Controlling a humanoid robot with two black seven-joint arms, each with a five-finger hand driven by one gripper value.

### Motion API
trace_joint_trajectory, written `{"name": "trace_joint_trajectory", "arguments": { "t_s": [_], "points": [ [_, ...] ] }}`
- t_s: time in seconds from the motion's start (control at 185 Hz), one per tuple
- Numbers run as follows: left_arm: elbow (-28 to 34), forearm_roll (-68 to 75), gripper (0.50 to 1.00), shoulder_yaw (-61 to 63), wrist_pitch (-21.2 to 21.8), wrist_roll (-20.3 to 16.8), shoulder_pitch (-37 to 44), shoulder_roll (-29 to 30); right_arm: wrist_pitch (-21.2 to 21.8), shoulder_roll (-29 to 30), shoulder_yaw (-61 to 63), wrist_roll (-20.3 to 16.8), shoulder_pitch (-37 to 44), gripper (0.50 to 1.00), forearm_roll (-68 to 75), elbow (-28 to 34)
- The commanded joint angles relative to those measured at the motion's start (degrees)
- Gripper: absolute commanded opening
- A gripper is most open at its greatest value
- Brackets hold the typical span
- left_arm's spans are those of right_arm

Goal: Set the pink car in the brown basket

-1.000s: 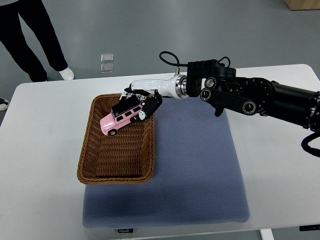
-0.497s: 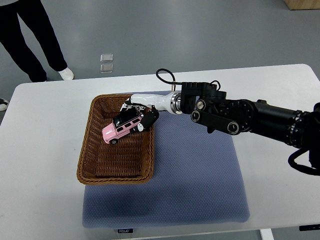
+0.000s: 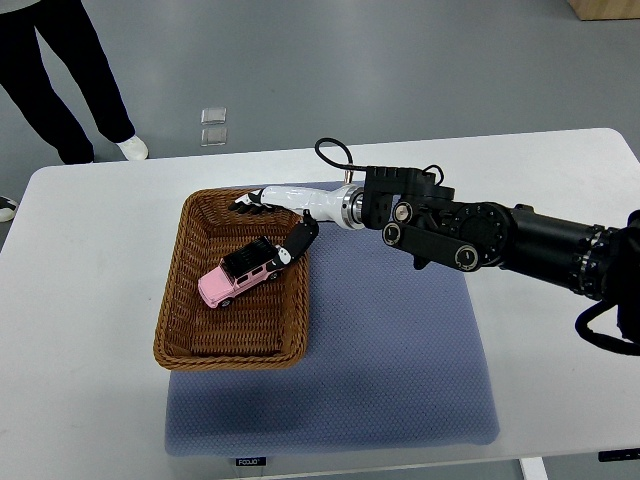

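Pink car (image 3: 237,275) lies on the floor of the brown basket (image 3: 180,318), apparently let go, while the right hand (image 3: 278,218) hovers over the far rim with fingers spread, gripping nothing.

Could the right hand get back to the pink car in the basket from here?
Probably yes: the right hand hovers open over the brown basket, right beside the pink car, and nothing covers the car.

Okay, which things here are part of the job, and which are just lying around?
Part of the job:
pink car
brown basket
right hand

Just around:
blue mat
white table
person's legs
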Motion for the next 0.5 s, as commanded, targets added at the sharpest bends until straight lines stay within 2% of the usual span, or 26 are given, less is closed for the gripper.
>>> {"name": "trace_joint_trajectory", "arguments": {
  "t_s": [0.0, 0.114, 0.254, 0.492],
  "points": [
    [0.0, 0.0, 1.000, 0.0, 0.0, 0.0, 0.0, 0.0, 0.6, -0.1, 5.2, 0.1, 0.5, 0.913, 0.4, 0.0],
    [0.1, 0.0, 1.000, 0.0, 0.0, 0.0, 0.0, 0.0, 1.9, -2.2, 15.8, 0.1, -1.0, 0.913, 3.0, 0.0],
    [0.1, 0.0, 1.000, 0.0, 0.0, 0.0, 0.0, 0.0, 4.8, -5.1, 29.2, 0.0, -6.9, 0.913, 13.1, 0.0],
    [0.0, 0.0, 1.000, 0.1, 0.0, 0.1, 0.0, 0.0, 6.6, -4.8, 43.5, 0.1, -17.4, 0.913, 32.1, -0.1]
  ]
}}
